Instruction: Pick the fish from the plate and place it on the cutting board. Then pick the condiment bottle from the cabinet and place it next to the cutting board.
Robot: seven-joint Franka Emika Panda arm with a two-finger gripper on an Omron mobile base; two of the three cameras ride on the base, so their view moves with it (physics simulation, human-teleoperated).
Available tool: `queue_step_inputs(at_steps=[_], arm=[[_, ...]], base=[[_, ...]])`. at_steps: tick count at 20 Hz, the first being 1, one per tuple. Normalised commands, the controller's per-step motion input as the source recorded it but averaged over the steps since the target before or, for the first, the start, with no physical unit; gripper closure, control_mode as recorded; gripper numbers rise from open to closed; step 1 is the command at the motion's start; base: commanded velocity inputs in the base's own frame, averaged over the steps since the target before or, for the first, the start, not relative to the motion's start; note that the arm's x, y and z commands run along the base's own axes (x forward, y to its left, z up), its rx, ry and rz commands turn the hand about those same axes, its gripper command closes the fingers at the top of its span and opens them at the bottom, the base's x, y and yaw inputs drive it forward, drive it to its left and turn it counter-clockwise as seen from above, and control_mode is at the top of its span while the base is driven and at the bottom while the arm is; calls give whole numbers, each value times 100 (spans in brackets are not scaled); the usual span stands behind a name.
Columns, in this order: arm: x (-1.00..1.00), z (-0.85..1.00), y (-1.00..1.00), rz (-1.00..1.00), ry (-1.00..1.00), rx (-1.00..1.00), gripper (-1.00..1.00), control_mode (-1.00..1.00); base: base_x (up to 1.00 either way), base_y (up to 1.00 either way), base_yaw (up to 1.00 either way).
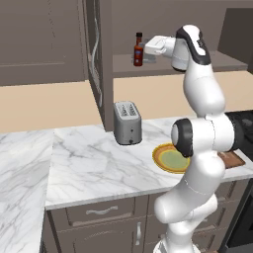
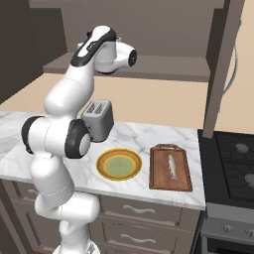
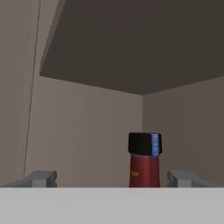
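The small silvery fish point(image 2: 171, 166) lies on the dark wooden cutting board point(image 2: 159, 174), right of the yellow-rimmed plate point(image 2: 103, 171), which has nothing on it. The condiment bottle point(image 1: 138, 49) stands upright on the cabinet shelf point(image 1: 207, 65). My gripper point(image 1: 147, 56) is raised to shelf height just right of the bottle. In the hand view the gripper point(image 3: 113, 178) is open and the bottle point(image 3: 144, 164) stands ahead between the fingertips point(image 3: 41, 178), nearer the right one. Nothing is held.
A silver toaster point(image 1: 127, 122) stands on the marble counter point(image 1: 94, 163) behind the plate point(image 1: 157, 157). The open cabinet door point(image 1: 96, 59) hangs left of the bottle. A black stove point(image 2: 233, 158) borders the board on the right. Drawers run below the counter.
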Motion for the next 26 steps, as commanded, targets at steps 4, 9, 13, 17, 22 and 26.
queue_step_inputs(at_steps=[4,9,13,17,22,26], arm=[[16,0,0,0,0,0,-100,-100],[14,0,0,0,0,0,-100,-100],[13,0,0,0,0,0,-100,-100],[14,0,0,0,0,0,-100,-100],[14,0,0,0,0,0,-100,-100],[12,0,0,0,0,0,-100,-100]], base=[[0,0,0],[0,0,0],[0,0,0],[0,0,0],[0,0,0],[0,0,0]])
